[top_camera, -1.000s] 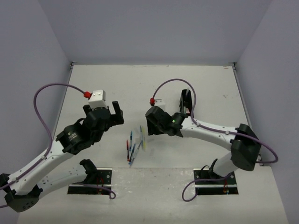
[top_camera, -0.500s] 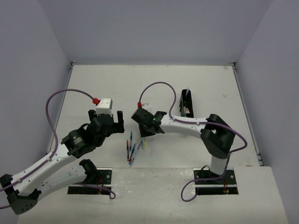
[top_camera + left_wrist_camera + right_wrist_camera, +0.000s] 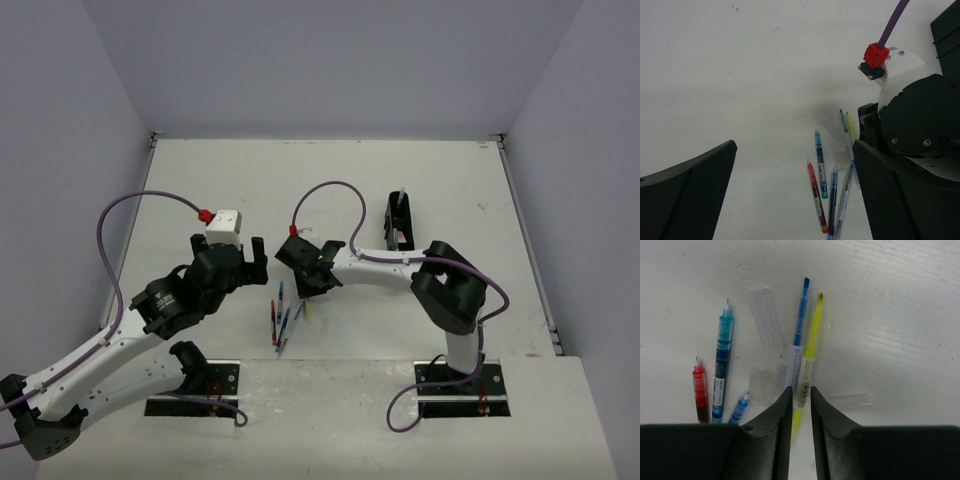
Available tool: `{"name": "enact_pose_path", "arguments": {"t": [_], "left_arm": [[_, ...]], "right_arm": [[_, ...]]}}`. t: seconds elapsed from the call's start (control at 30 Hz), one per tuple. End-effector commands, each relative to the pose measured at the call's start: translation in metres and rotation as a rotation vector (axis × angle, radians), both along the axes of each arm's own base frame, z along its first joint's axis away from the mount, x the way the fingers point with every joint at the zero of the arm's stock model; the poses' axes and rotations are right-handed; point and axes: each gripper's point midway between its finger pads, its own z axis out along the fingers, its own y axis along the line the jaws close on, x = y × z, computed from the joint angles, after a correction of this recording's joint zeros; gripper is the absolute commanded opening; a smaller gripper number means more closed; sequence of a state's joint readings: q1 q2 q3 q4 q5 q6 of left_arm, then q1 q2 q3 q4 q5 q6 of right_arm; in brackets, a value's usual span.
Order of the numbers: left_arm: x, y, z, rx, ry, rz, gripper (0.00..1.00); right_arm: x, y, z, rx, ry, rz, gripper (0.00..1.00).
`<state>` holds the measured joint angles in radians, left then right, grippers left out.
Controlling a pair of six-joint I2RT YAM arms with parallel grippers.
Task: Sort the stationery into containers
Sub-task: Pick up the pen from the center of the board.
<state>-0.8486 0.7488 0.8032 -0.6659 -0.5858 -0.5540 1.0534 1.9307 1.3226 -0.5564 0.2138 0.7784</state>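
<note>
Right end effector is closing around the slim yellow pen; left end effector holds mesh-textured jaws wide apart.

Behind the left gripper sits a white boxy camera housing with a red plug feeding a looping purple cable — the right gripper carries the same. Matte black mesh-textured fingers; white tubular arm links, bulky black joint housings — two brass screws behind the right gripper.
</note>
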Motion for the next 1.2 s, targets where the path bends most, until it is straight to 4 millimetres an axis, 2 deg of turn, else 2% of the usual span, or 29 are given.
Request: {"name": "enact_pose_path", "arguments": {"t": [0.0, 0.43, 0.83, 1.03, 1.17], "left_arm": [[0.004, -0.002, 0.009, -0.008, -0.037, -0.015, 1.00], [0.004, -0.004, 0.009, -0.010, -0.035, -0.025, 1.00], [0.004, -0.007, 0.006, -0.004, -0.025, -0.035, 1.00], [0.004, -0.007, 0.005, -0.003, -0.023, -0.038, 1.00], [0.004, -0.008, 0.005, -0.001, -0.021, -0.042, 1.00]], "right_arm": [[0.002, 0.013, 0.006, 0.018, -0.005, -0.015, 0.20], [0.001, 0.003, -0.004, -0.036, -0.010, -0.037, 0.18], [-0.001, -0.003, 0.006, -0.023, -0.030, -0.038, 0.18], [-0.002, -0.004, -0.001, -0.036, -0.019, -0.034, 0.17], [-0.001, -0.006, 0.003, -0.031, -0.029, -0.044, 0.17]]}}
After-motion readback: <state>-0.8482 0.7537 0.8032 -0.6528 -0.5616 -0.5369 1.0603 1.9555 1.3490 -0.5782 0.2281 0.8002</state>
